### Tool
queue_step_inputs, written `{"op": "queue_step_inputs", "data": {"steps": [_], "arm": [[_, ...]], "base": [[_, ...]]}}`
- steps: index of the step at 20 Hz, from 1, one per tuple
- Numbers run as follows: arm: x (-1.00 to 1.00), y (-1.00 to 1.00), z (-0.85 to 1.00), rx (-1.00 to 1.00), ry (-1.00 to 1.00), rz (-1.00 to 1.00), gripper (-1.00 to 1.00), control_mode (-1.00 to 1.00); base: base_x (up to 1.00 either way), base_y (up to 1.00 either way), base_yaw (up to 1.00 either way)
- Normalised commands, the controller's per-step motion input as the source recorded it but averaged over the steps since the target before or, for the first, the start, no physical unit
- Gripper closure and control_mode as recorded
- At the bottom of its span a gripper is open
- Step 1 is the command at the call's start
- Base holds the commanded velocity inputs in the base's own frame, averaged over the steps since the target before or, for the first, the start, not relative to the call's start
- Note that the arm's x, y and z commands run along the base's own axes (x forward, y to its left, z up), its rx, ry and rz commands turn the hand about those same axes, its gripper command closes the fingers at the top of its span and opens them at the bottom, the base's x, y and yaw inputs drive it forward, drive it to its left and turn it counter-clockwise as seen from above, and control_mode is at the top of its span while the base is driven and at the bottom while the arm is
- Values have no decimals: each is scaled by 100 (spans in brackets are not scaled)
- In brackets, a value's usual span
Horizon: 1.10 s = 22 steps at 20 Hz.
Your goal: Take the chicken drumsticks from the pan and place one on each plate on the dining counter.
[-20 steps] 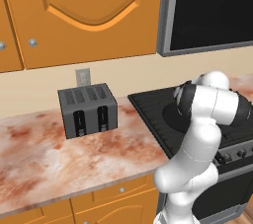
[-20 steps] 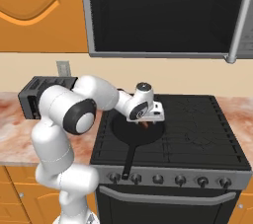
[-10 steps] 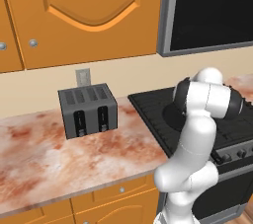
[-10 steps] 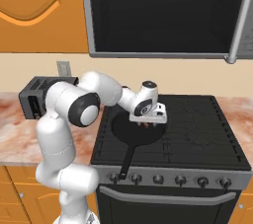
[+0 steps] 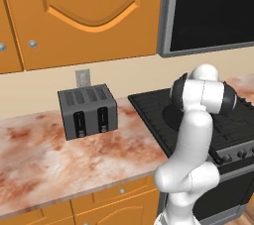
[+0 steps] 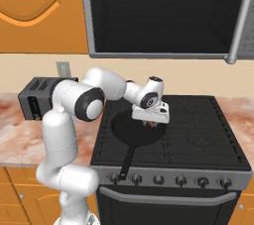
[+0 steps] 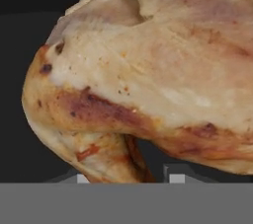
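A golden-brown chicken drumstick (image 7: 148,70) lies very close in the hand view, and a second browned piece (image 7: 106,156) shows beneath it. My gripper (image 7: 128,178) is down in the round black pan (image 6: 130,131) on the stove. Its fingertips (image 7: 176,178) stand on either side of the lower piece, but contact is hidden. In the right base view the gripper (image 6: 150,123) hangs over the pan's far right part, with a bit of brown drumstick (image 6: 149,124) under it. The pan's long handle (image 6: 127,158) points toward the stove front. The plates and the dining counter are out of view.
The black stove top (image 6: 201,130) extends right of the pan, with knobs (image 6: 181,181) along its front. A dark toaster (image 5: 88,111) sits on the marbled worktop (image 5: 54,159) to the left. A microwave (image 6: 163,16) hangs above the stove, beside orange cabinets (image 5: 84,11).
The hand has shifted a little to the right over the pan and its fingers have drawn in toward the drumstick. The base stayed put, but the pan has turned slightly.
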Motion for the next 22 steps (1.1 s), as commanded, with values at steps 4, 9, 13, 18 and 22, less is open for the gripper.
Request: {"op": "queue_step_inputs", "data": {"steps": [4, 9, 13, 18, 22], "arm": [[-38, 100, -33, 0, 2, 0, 100, -100], [-96, 84, 18, 0, -30, 3, 100, -100], [-100, 30, 68, 0, -48, 3, 100, -100], [-100, 0, 96, 0, -44, 0, 100, -100], [-100, 0, 100, 0, -30, 0, 100, -100]], "base": [[0, 0, 0], [0, 0, 0], [0, 0, 0], [0, 0, 0], [0, 0, 0]]}}
